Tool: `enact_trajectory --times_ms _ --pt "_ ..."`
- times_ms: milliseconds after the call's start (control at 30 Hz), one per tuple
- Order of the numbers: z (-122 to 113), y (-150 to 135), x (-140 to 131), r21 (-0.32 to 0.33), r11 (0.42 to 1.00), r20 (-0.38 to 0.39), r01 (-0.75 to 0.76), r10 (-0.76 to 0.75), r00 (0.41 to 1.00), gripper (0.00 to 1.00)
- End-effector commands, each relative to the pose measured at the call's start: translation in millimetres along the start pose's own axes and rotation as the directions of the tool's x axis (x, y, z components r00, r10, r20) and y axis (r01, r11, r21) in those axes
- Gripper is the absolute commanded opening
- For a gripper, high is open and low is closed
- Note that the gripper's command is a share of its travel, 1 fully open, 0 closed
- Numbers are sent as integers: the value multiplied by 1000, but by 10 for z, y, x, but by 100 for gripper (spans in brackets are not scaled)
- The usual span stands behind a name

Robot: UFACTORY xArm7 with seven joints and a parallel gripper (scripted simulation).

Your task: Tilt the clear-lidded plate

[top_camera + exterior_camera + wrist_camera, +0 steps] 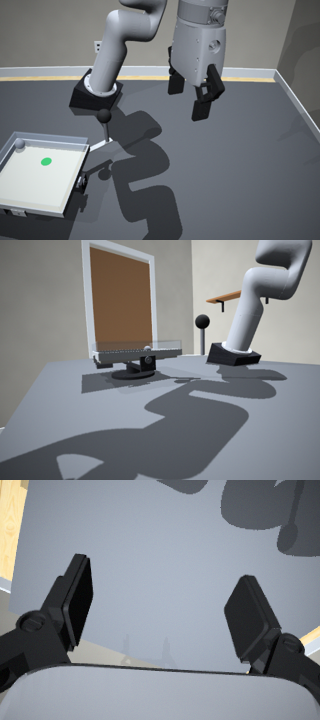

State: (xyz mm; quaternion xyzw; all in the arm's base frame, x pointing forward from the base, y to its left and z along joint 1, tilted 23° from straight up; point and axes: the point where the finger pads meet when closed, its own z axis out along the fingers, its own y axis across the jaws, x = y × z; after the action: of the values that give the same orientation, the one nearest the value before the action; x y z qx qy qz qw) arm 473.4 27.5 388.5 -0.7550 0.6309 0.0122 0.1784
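Observation:
The clear-lidded plate (38, 175) sits at the left on a black pivot base (133, 373); it looks about level in the exterior view (136, 353). The steel ball (19, 143) rests in the plate's far left corner and also shows in the exterior view (147, 348). The green printed spot (46, 161) lies apart from the ball, nearer the middle. A handle with a black knob (104, 115) stands up from the plate's far right corner. My gripper (192, 100) hangs open and empty, high above the table, well to the right of the plate. The wrist view shows its fingers apart over bare table.
The arm's black base (96, 93) stands behind the knob handle. A skirting board lines the walls beyond the table at the right and back. A framed brown board (120, 296) stands behind the plate in the exterior view.

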Motion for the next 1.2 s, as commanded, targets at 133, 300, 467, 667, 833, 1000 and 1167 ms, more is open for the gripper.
enact_trajectory --times_ms 133,300,467,667,833,1000,1167 --pt "119 355 299 -6 977 0 -215 215 977 100" --pt "199 556 439 -12 946 0 -323 323 946 100" --pt "268 724 540 -16 913 0 -408 408 913 100" --pt "409 1046 703 -25 831 0 -555 556 832 100" --pt "530 1305 802 -33 751 0 -659 659 752 100" --pt "657 1558 876 -42 662 -1 -748 749 663 100" --pt "771 1770 922 -49 580 -2 -813 814 581 100"
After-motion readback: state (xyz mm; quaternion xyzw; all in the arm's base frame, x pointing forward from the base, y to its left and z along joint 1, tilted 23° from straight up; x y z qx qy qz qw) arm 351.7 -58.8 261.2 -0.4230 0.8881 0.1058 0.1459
